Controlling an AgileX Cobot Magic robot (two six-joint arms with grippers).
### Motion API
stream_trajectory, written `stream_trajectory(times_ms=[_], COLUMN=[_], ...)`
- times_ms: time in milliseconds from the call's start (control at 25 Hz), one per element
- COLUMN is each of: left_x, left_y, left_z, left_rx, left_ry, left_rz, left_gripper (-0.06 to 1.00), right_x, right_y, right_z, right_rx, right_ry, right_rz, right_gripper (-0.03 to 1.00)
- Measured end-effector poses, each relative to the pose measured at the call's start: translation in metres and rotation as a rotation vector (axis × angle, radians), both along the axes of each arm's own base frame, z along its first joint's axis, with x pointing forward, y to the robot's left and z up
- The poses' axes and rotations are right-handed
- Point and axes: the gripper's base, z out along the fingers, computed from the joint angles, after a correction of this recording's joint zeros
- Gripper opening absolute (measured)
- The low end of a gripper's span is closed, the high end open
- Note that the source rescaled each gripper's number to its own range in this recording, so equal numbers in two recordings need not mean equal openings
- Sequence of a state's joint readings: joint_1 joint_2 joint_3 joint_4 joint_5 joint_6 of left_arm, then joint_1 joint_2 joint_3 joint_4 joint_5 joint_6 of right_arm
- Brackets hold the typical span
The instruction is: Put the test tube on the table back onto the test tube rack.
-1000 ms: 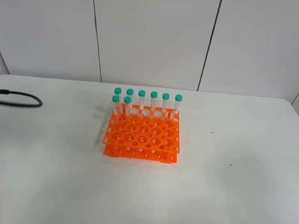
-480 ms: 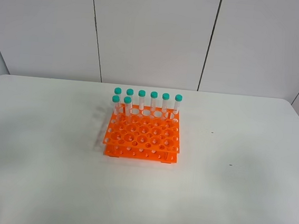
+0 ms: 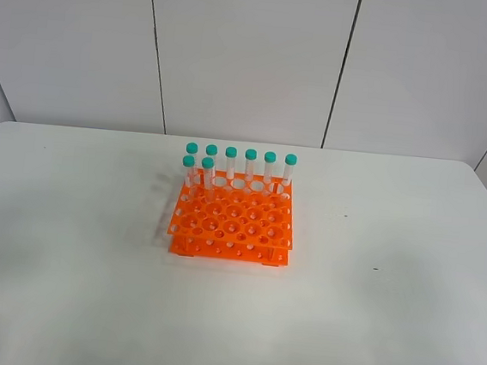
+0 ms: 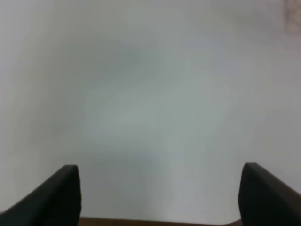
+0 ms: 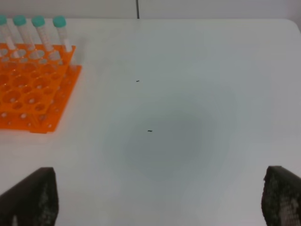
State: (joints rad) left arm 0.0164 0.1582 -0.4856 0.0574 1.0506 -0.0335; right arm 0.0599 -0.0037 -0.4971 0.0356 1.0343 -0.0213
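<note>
Apparently both grippers are spread wide and hold nothing: the left gripper point(image 4: 160, 197) looks down on bare white table point(image 3: 61, 286), with its two dark fingertips point(image 4: 61, 190) and a blurred corner of the rack in view, and the right gripper point(image 5: 160, 200) faces empty tabletop beside the test tube rack point(image 3: 233, 223). Neither arm shows in the high view. Eight capped tubes stand upright along the rack's far side, six in the back row and two just in front at its left end. No test tube lies on the table in any view, so the task looks finished. Best now is to keep both arms well apart from the rack, avoiding any knock.
</note>
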Motion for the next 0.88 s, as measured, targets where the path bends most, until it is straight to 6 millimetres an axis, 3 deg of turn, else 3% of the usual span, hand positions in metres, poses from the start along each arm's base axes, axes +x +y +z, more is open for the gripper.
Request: stream_trajectory(times_ms=[880], left_x=[-0.023], left_y=[0.0], left_z=[0.0], left_rx=[-0.012], left_ry=[-0.163], left_rz=[-0.031], left_gripper=[1.0], right_x=[0.0], right_y=[0.0], right_z=[0.0], right_rx=[0.0], right_ry=[0.0], right_rz=[0.0], right_gripper=[0.93])
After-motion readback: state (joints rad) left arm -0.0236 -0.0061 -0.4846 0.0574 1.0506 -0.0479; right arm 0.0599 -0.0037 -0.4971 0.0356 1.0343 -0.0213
